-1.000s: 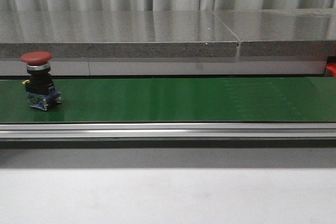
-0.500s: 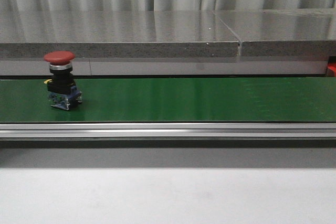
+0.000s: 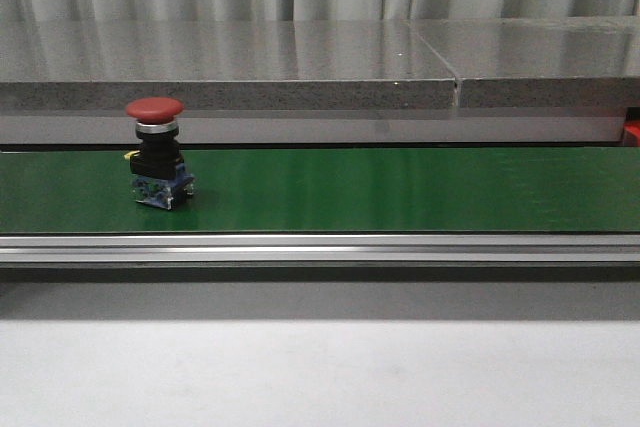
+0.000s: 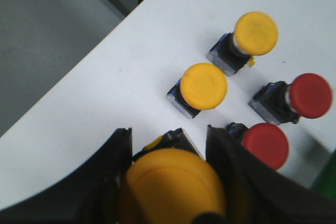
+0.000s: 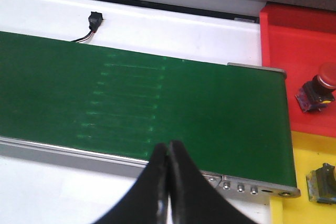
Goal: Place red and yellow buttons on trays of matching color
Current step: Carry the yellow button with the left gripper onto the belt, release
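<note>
A red button (image 3: 157, 152) stands upright on the green belt (image 3: 400, 187), left of centre in the front view. My left gripper (image 4: 168, 135) is shut on a yellow button (image 4: 173, 187), one finger on each side of its body. Beyond it, two more yellow buttons (image 4: 203, 86) (image 4: 255, 33) and two red ones (image 4: 311, 95) (image 4: 265, 145) sit on the white table. My right gripper (image 5: 168, 145) is shut and empty over the belt's near rail. The red tray (image 5: 294, 30) holds a red button (image 5: 320, 90). The yellow tray (image 5: 304, 150) holds a button (image 5: 323, 182) whose cap is hidden.
An aluminium rail (image 3: 320, 247) runs along the belt's near side. A grey stone ledge (image 3: 300, 67) stands behind the belt. A small black connector with wires (image 5: 94, 20) lies on the white surface beyond the belt. The table edge (image 4: 105, 30) drops off near the left gripper.
The red button has travelled to the right along the belt, staying upright. Neither gripper shows in the front view.
</note>
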You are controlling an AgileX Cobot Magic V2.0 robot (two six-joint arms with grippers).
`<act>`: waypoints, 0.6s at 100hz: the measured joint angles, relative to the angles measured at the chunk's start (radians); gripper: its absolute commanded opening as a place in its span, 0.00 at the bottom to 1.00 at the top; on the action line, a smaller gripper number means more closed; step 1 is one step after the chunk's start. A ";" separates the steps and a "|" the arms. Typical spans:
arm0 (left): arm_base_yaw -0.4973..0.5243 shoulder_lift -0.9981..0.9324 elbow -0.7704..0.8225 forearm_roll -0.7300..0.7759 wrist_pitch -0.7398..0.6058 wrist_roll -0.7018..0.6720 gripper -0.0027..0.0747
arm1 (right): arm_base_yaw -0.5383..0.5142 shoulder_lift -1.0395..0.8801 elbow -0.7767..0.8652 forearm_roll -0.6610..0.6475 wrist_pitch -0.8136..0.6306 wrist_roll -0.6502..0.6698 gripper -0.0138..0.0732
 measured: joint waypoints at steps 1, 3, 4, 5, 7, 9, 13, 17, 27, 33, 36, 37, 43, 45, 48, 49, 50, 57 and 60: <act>-0.002 -0.005 0.000 0.000 0.003 0.000 0.03 | 0.000 0.000 0.000 0.000 0.000 0.000 0.02; -0.007 -0.021 0.000 0.000 0.008 0.000 0.03 | 0.000 0.000 0.000 0.000 0.000 0.000 0.02; -0.010 -0.026 0.000 0.000 0.008 0.000 0.03 | 0.000 0.000 0.000 0.000 0.000 0.000 0.02; -0.012 -0.031 0.000 0.000 0.013 0.000 0.03 | 0.000 0.000 0.000 0.000 0.000 0.000 0.02; -0.021 -0.044 0.000 0.000 0.018 0.003 0.03 | 0.000 0.000 0.000 0.000 0.000 0.000 0.02; -0.035 -0.059 0.000 0.000 0.024 0.007 0.03 | 0.000 0.000 0.000 0.000 0.000 0.000 0.02; -0.058 -0.074 0.000 0.000 0.032 0.016 0.03 | 0.000 0.000 0.000 0.000 0.000 0.000 0.02; -0.090 -0.087 0.000 0.000 0.042 0.025 0.03 | 0.000 0.000 0.000 0.000 0.000 0.000 0.02; -0.177 -0.094 0.000 0.000 0.067 0.059 0.03 | 0.000 0.000 0.000 0.000 0.000 0.000 0.02; -0.237 -0.094 0.000 0.004 0.078 0.084 0.03 | 0.000 0.000 0.000 0.000 0.000 0.000 0.02; -0.263 -0.094 0.000 0.006 0.078 0.095 0.03 | 0.000 0.000 0.000 0.000 0.000 0.000 0.02; -0.276 -0.094 0.000 0.008 0.078 0.100 0.03 | 0.000 0.000 0.000 0.000 0.000 0.000 0.02; -0.325 -0.094 0.000 0.022 0.076 0.112 0.03 | 0.000 0.000 0.000 0.000 0.000 0.000 0.02; -0.343 -0.094 0.000 0.028 0.076 0.116 0.03 | 0.000 0.000 0.000 0.000 0.000 0.000 0.02; -0.364 -0.094 0.000 0.037 0.074 0.119 0.03 | 0.000 0.000 0.000 0.000 0.000 0.000 0.02; -0.374 -0.094 0.000 0.042 0.072 0.121 0.03 | 0.000 0.000 0.000 0.000 0.000 0.000 0.02; -0.379 -0.094 0.000 0.045 0.071 0.121 0.03 | 0.000 0.000 0.000 0.000 0.000 0.000 0.02; -0.419 -0.090 0.000 0.068 0.069 0.127 0.03 | 0.000 0.000 0.000 0.000 0.000 0.000 0.02; -0.433 -0.088 0.000 0.076 0.069 0.129 0.03 | 0.000 0.000 0.000 0.000 0.000 0.000 0.02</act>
